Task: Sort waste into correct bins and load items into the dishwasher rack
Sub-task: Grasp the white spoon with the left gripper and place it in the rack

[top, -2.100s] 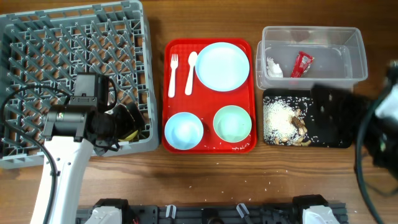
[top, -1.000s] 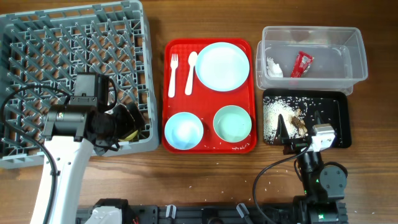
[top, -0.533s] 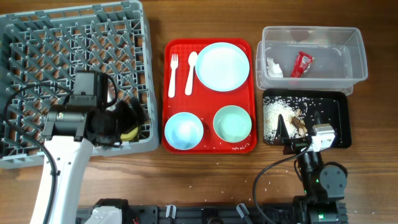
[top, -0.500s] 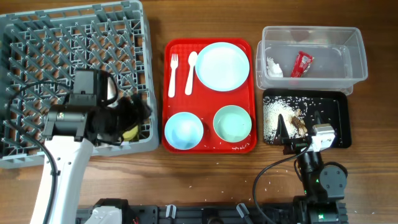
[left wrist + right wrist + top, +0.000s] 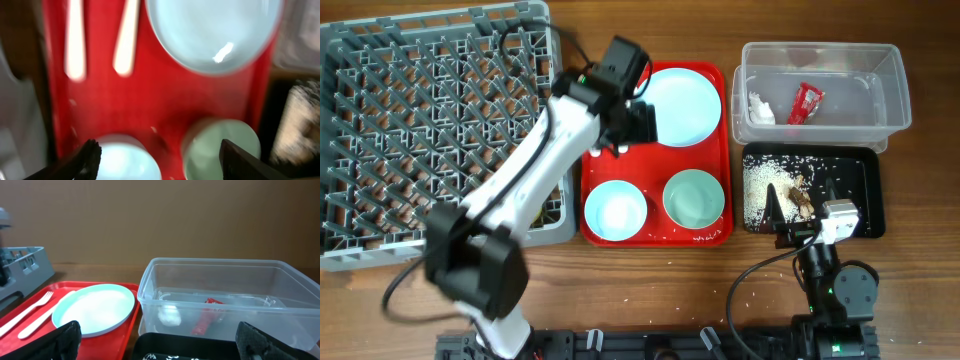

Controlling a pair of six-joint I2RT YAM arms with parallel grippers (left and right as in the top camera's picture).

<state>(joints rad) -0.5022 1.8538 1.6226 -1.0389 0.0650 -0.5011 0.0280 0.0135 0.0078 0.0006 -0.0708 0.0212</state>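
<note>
Now we note left pincer (image 5: pixel 160 157) spread, empty, over red tray (image 5: pixel 165 100); fork (image 5: pixel 75 45) and spoon (image 5: pixel 126 40) lie close, one pinch may snag both.

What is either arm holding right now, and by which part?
Nothing. The left gripper is open over the red tray with nothing between its fingers; the right gripper is open and empty too.
</note>
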